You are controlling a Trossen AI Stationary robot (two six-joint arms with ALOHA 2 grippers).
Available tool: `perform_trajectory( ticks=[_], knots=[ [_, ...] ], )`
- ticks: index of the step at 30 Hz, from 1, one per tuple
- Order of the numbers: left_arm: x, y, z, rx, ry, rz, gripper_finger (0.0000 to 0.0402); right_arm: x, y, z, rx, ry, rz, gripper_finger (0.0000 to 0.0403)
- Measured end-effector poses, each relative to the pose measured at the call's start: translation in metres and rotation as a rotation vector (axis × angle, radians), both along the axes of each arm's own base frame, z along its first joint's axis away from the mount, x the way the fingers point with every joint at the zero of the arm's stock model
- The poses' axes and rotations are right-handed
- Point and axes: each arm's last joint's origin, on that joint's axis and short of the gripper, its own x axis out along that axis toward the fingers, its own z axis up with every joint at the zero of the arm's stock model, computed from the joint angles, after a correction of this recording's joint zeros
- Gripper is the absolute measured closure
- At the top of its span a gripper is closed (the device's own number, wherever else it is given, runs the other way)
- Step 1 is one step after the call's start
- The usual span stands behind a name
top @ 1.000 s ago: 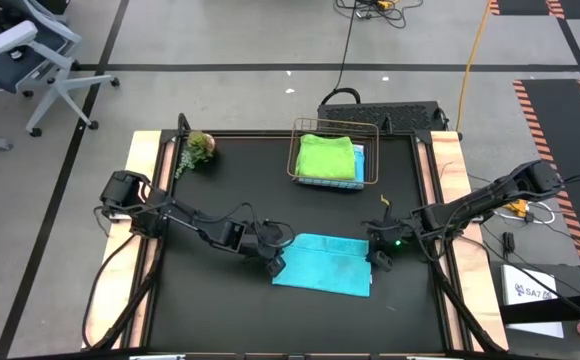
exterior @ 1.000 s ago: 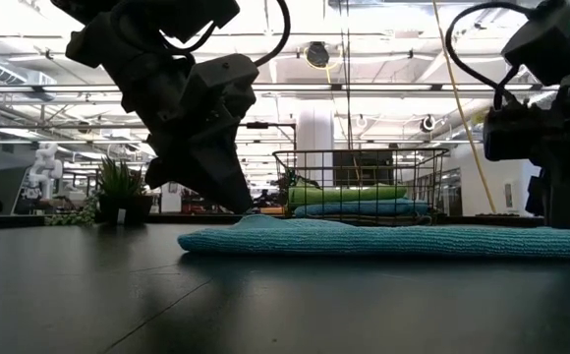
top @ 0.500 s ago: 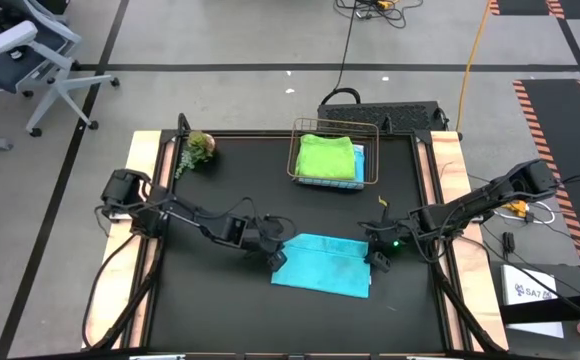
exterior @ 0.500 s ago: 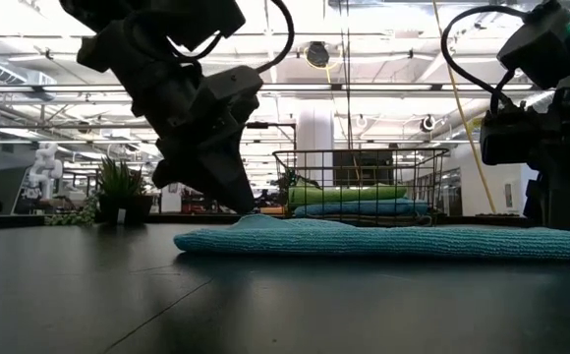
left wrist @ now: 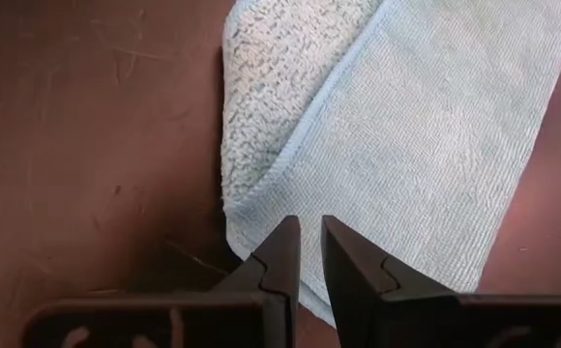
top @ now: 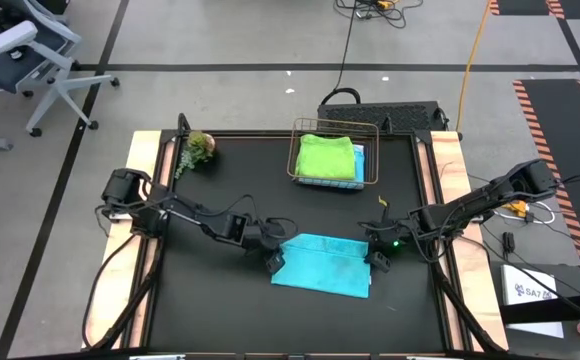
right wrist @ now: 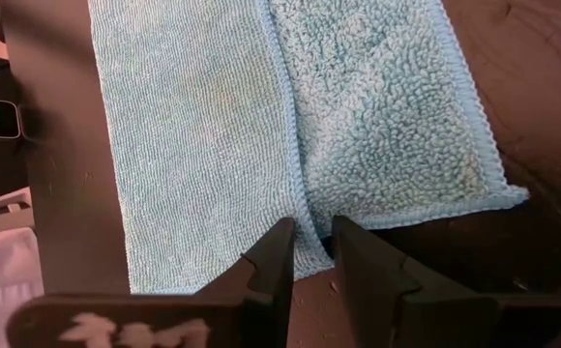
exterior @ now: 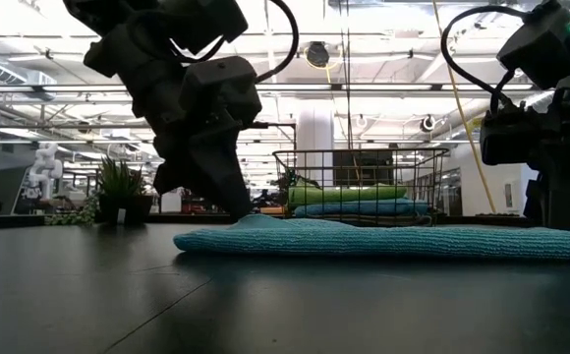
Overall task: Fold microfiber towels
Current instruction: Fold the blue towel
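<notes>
A teal towel (top: 322, 264) lies flat on the black table at the near middle. One flap is folded over, and its hem (right wrist: 282, 116) runs along the middle. My left gripper (top: 273, 262) is at the towel's left edge, shut on the cloth. My right gripper (top: 374, 260) is at its right edge, likewise shut on the cloth. In the low view the left fingertips (exterior: 244, 210) meet the towel's left end, which humps up slightly there. My left gripper has the towel's left edge (left wrist: 305, 198) between its two nearly closed fingers, close to the corner of the upper layer. It comes slanting down from the table's left. The towel stays flat and slack; how many layers it has, I cannot tell. My right gripper has the towel's right edge (right wrist: 302, 208) between its fingers, where the folded flap's hem ends. It slants down from the table's right. The cloth rests flat and slack on the table; how many layers it has, I cannot tell.
A wire basket (top: 335, 152) at the far middle holds a folded lime green towel (top: 327, 156) on a blue one (top: 360, 162). A small green plant (top: 198, 149) stands at the far left. Bare black tabletop lies between the towel and the basket.
My left gripper has turned a little about its wrist, with its fingertips staying at the towel's left edge. The towel has kept its place and shape.
</notes>
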Motion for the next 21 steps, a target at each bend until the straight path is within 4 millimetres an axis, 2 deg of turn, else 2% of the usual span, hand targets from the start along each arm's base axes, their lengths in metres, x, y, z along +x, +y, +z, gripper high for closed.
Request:
perform_trajectory(
  ticks=[13, 21],
  knots=[
    [0.003, 0.012, 0.001, -0.016, -0.013, -0.034, 0.0349, 0.001, 0.000, 0.000, 0.010, -0.004, -0.008, 0.0336],
    [0.004, 0.012, 0.001, -0.028, -0.017, -0.011, 0.0259, 0.001, 0.000, 0.001, 0.012, -0.010, -0.007, 0.0336]
  ],
)
